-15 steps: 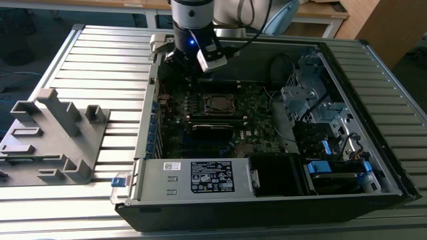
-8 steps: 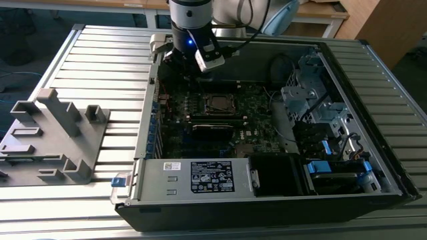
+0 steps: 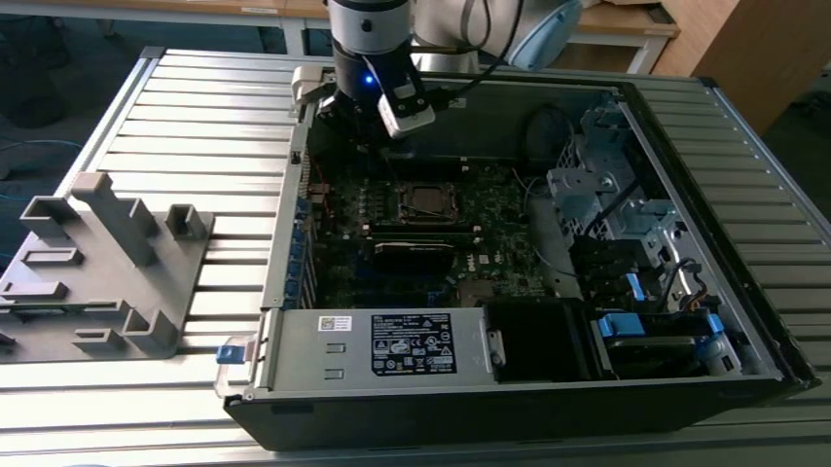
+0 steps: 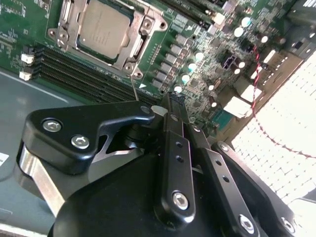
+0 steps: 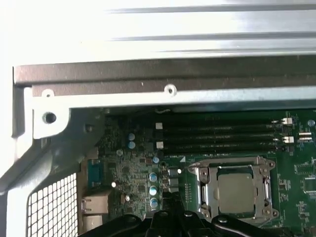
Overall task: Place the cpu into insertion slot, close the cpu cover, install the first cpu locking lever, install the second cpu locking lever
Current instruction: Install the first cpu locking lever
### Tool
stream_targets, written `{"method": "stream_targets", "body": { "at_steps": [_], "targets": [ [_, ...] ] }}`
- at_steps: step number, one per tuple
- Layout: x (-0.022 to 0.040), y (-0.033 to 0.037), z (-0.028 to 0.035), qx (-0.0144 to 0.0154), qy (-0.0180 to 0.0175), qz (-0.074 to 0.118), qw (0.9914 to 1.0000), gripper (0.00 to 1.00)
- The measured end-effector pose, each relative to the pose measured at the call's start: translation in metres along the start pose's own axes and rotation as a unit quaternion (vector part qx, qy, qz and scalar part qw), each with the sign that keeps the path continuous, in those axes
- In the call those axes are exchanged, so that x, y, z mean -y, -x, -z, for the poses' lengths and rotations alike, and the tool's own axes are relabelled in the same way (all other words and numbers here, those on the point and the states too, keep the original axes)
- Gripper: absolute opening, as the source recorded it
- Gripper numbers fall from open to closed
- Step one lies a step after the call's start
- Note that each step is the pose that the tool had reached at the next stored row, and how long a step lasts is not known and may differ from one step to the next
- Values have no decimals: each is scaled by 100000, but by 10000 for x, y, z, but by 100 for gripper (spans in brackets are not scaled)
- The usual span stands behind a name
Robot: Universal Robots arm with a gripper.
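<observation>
Ribbed metal table (image 3: 182,117) bears an open computer case (image 3: 276,253). The cpu (image 4: 103,29) sits in the insertion slot (image 4: 144,48), with the cpu cover (image 4: 65,30) flat around it. Nearby, the gripper (image 4: 170,104) hovers, its fingers pressed together and empty.

Your arm (image 3: 369,29) stood nearly upright in the exterior view, wrist (image 3: 366,86) pointing down. In the second wrist view your end effector (image 4: 172,102) had its fingers (image 4: 173,148) drawn together at the tips, gripping nothing.
</observation>
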State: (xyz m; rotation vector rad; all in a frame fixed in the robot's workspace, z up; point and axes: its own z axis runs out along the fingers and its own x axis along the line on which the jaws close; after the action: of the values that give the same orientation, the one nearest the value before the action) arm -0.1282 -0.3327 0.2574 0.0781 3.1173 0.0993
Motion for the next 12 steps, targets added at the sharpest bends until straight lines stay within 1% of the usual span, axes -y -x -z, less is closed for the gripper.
{"method": "stream_targets", "body": {
  "at_steps": [6,12],
  "targets": [
    [-49,-13,-14,-19,430,-12,99999,11],
    [-53,-19,-16,-14,456,-18,99999,11]
  ]
}}
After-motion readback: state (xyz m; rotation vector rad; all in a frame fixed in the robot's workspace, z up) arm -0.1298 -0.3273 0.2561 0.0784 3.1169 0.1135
